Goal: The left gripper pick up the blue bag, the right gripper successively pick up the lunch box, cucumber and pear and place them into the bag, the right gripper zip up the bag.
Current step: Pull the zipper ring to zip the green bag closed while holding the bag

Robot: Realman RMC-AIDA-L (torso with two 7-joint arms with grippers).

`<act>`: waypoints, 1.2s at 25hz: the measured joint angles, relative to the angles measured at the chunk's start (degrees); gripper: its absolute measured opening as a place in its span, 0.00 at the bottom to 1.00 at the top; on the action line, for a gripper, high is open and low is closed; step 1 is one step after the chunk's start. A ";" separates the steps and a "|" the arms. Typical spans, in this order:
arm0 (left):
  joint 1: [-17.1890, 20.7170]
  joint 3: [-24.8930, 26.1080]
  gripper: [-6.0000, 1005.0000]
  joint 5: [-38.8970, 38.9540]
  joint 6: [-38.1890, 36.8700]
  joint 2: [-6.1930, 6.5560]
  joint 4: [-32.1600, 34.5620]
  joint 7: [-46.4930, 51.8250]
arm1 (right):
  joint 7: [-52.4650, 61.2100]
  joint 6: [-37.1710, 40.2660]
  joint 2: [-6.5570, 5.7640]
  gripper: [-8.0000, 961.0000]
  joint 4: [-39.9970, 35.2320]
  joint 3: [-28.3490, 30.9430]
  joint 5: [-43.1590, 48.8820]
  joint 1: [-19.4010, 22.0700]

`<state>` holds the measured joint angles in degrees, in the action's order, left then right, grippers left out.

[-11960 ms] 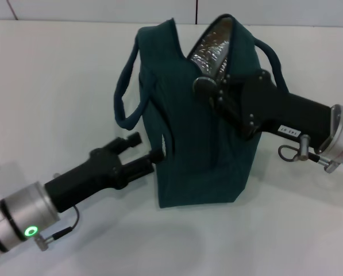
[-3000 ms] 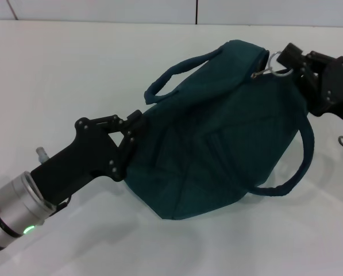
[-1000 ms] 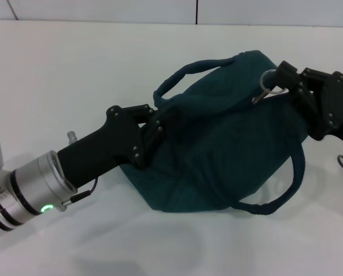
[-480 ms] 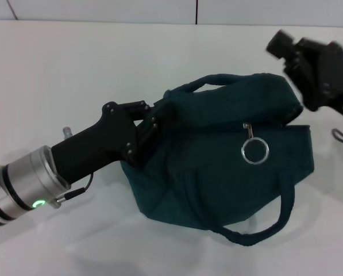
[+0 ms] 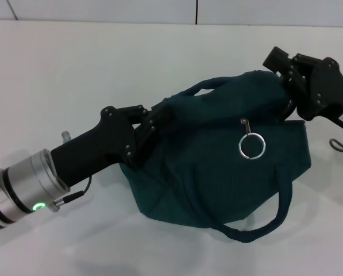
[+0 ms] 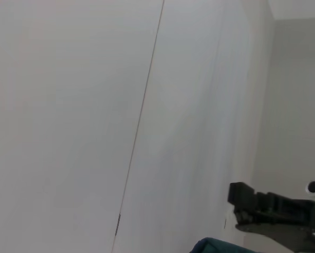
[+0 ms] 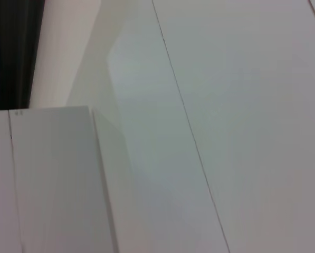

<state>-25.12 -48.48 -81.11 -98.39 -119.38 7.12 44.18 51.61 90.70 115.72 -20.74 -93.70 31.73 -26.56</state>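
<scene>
Blue bag lay slumped on its side on the white bench, mid-scene, between the two arms. No foil lining showed, but the mouth looked folded over, not yet zipped across. One loop handle trailed toward the robot; the other arched over the far upper edge.

Judgement: zipping looked still to be done. To close the step well, the right arm ought to take the ring pull without snagging fabric, and the left should let go only once the bag sat settled.

Left tool was pressed into the bag's left end near the handle root, closed on a fold of fabric as far as could be seen; fingertips buried in cloth.

Right tool sat at the bag's far right corner, just above the fabric. Contact could not be told, but its fingers were shut.

Ring pull hung loose on the bag's face, free of both tools.

Lunch box, cucumber, pear: none visible.
</scene>
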 joint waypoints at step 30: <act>0.95 -0.12 0.06 1.22 -0.97 -0.59 -0.53 -0.20 | 14.23 11.83 -2.30 0.54 8.97 -0.23 11.63 -0.13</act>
<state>-24.17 -48.60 -79.89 -99.36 -119.97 6.59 43.98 65.84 102.53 113.42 -11.77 -93.93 43.35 -26.69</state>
